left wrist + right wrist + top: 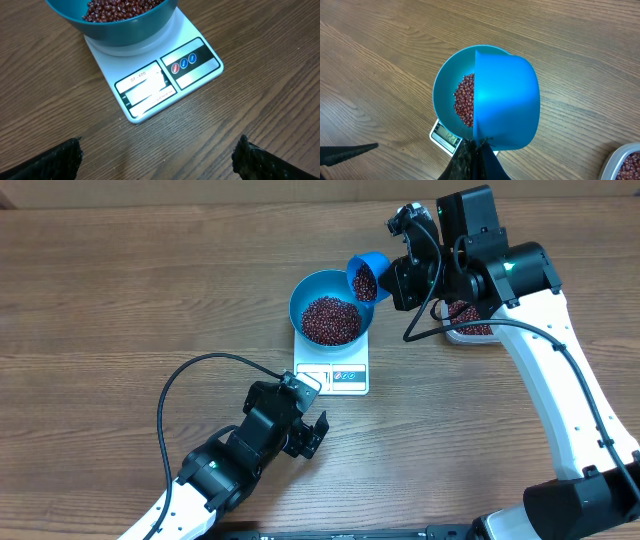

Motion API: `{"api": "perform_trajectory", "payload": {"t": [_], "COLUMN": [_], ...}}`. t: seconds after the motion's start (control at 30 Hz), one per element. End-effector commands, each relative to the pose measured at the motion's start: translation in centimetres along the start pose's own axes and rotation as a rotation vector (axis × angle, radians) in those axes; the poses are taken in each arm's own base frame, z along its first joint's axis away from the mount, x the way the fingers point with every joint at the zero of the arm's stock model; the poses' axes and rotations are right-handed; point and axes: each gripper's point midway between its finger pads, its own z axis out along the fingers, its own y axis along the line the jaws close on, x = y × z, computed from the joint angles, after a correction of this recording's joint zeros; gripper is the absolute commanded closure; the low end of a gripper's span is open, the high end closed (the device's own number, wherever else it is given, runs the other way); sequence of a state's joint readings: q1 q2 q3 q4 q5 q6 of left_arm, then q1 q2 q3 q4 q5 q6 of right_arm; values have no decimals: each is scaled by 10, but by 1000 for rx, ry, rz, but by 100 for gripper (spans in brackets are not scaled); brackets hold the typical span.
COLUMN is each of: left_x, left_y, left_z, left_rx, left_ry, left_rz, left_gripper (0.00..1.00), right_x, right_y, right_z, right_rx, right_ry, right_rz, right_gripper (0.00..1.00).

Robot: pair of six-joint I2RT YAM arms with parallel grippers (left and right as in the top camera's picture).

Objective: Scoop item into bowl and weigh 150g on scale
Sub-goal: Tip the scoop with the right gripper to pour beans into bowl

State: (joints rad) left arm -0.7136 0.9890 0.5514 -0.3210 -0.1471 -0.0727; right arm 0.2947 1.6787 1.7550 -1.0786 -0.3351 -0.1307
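Note:
The blue bowl (312, 288) stands on the white scale (333, 375) and holds a heap of dark red beans (330, 320). My right gripper (395, 275) is shut on the rim of a bright blue scoop (368, 277). The scoop is tilted over the bowl's right rim and has beans in it. In the right wrist view the scoop (505, 100) covers half of the bowl (447, 85), with the gripper (477, 147) closed just below it. My left gripper (305, 430) rests open in front of the scale (165, 80), its fingers (55, 160) wide apart over bare wood.
A clear tub (468, 332) of beans sits to the right of the bowl, mostly hidden under my right arm, and its corner (625, 165) shows in the right wrist view. A black cable (200, 375) on my left arm loops above the table left of the scale.

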Motion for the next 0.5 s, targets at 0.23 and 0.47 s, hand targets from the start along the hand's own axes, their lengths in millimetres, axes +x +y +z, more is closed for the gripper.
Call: {"api": "perform_trajectory", "payload": {"t": [0.23,0.47], "left_x": [1,1], "left_y": [0,0], "left_z": [1,1], "left_rx": [-5,-5], "left_ry": [2,2], "left_rz": [-5,-5], "left_gripper": [0,0], "right_x": [-14,-18], "right_y": [13,25], "right_z": [-17,-14], "right_rx": [-5,-21], "right_ry": [-59,-70], "right_rz": [-68,-99], "right_gripper": [96,96]}}
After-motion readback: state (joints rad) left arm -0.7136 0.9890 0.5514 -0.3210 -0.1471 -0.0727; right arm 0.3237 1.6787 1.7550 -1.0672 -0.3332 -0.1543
